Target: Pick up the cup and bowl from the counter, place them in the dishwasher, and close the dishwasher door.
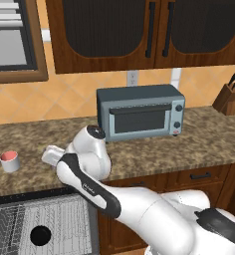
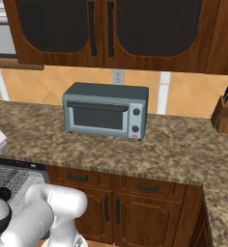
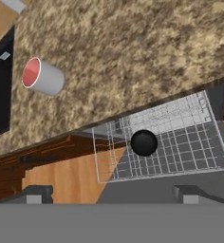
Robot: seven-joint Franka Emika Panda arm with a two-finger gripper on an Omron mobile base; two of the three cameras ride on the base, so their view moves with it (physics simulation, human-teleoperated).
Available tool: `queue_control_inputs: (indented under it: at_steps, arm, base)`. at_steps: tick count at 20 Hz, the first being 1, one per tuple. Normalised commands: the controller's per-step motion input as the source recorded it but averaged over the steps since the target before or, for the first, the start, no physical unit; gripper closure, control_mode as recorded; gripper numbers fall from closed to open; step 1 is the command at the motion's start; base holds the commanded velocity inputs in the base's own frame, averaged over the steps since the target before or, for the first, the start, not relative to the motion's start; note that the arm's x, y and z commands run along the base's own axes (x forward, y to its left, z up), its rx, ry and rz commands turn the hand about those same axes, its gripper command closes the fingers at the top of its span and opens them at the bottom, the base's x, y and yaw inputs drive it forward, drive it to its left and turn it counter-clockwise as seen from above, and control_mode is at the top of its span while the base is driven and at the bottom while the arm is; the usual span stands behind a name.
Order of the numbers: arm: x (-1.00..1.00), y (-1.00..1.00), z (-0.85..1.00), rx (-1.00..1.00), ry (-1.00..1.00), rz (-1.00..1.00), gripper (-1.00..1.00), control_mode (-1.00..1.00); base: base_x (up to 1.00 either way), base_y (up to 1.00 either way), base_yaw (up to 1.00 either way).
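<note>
We see the bowl (image 3: 144, 142) already in the dishwasher (image 1: 20, 219) rack, the cup (image 1: 10, 161) standing on the counter (image 3: 133, 57) above it. Our gripper (image 3: 112, 193) is empty, fingers wide. A careless reach could tip the cup.

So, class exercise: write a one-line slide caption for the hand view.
Black bowl sits in the dishwasher's white wire rack, while the grey cup waits on the granite counter.

Speckled granite surface (image 1: 154, 149), rough-looking. Matt grey cup (image 1: 10, 162), pinkish-red inside. Smooth black bowl (image 3: 144, 142) on white wire rack (image 3: 190, 142). Dark wooden cabinets (image 2: 111, 29).
</note>
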Motion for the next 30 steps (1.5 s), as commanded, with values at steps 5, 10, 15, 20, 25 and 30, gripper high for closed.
queue_control_inputs:
  at_steps: [5, 10, 15, 20, 25, 30]
  arm:
    - [0.17, -0.01, 0.2, 0.04, 0.07, -0.17, -1.0, -1.0]
    - [0.11, -0.01, 0.22, 0.01, 0.15, -0.13, -1.0, -1.0]
    - [0.21, 0.0, 0.16, 0.0, 0.2, -0.02, -1.0, -1.0]
    - [0.81, 0.08, 0.0, 0.0, 0.19, 0.15, -1.0, -1.0]
    - [0.56, 0.16, 0.0, 0.0, 0.15, 0.21, -1.0, -1.0]
    - [0.0, 0.25, -0.08, 0.0, 0.01, 0.06, -1.0, -1.0]
  base:
    - [0.0, 0.0, 0.0]
    - [0.0, 0.0, 0.0]
    - [0.0, 0.0, 0.0]
    - [0.0, 0.0, 0.0]
    - [0.0, 0.0, 0.0]
    - [0.0, 0.0, 0.0]
